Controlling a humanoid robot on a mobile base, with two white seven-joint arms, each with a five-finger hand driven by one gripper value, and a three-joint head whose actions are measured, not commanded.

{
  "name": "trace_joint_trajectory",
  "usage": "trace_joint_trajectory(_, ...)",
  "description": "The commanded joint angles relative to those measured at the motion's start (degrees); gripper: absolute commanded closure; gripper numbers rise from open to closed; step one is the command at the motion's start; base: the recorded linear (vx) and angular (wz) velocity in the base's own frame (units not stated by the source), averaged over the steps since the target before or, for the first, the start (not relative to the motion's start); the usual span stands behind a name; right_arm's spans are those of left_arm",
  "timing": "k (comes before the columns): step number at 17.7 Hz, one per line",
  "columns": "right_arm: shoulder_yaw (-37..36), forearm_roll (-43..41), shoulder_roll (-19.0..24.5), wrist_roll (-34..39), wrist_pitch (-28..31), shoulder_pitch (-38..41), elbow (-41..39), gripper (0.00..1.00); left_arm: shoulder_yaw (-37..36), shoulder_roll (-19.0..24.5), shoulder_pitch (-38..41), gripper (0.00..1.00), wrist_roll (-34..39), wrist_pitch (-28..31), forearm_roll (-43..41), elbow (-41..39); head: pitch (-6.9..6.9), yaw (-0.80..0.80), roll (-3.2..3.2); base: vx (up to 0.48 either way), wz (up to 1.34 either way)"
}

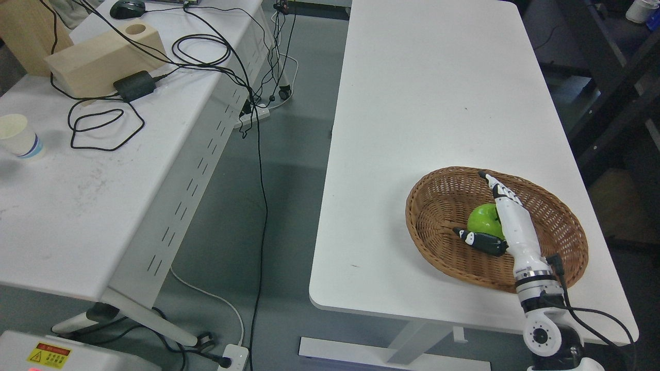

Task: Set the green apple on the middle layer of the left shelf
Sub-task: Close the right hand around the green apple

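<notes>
Green apple [482, 219]: round, glossy, bright lime-green skin, with a lighter sheen on its upper left; its right portion is hidden behind the robot's hand. It lies inside a shallow round wicker basket [438, 193], roughly at the basket's middle. The basket stands on the near right part of a white table [412, 103], close to the table's front edge. Right hand [502, 221]: white with black finger segments, reaching into the basket from the lower right on a white forearm with a metal wrist ring and a black cable. The fingers are extended along the apple's right side and the thumb [477, 239] is spread out beneath its lower left, so the hand is open around the fruit; contact with the apple appears likely, but a closed grasp is not visible. To the left, a second white table [77, 206] carries a paper cup [18, 136], a wooden block [100, 59], a black power adapter [134, 85] and loose black cables [98, 126].
</notes>
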Motion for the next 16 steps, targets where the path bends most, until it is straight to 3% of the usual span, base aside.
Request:
trace_joint_trajectory(1,2.2,1.0,-2.6,-0.1,0.7,-2.4,6.1,0.02,0.0,1.0,0.0,0.00,0.0,0.0,0.0,0.0,0.00,0.00,0.00,0.000,0.00)
trace_joint_trajectory(4,2.2,1.0,-2.6,-0.5,2.7,-3.1,6.1,0.03,0.0,1.0,0.0,0.00,0.0,0.0,0.0,0.0,-0.01,0.00,0.00,0.000,0.00)
trace_joint_trajectory(6,2.3,1.0,-2.6,-0.6,5.6,-3.6,6.1,0.13,0.0,1.0,0.0,0.00,0.0,0.0,0.0,0.0,0.00,0.00,0.00,0.000,0.00)
trace_joint_trajectory(16,1.2,0.0,-3.5,0.1,5.4,-2.3,5.9,0.96,0.0,1.0,0.0,0.00,0.0,0.0,0.0,0.0,0.00,0.00,0.00,0.000,0.00)
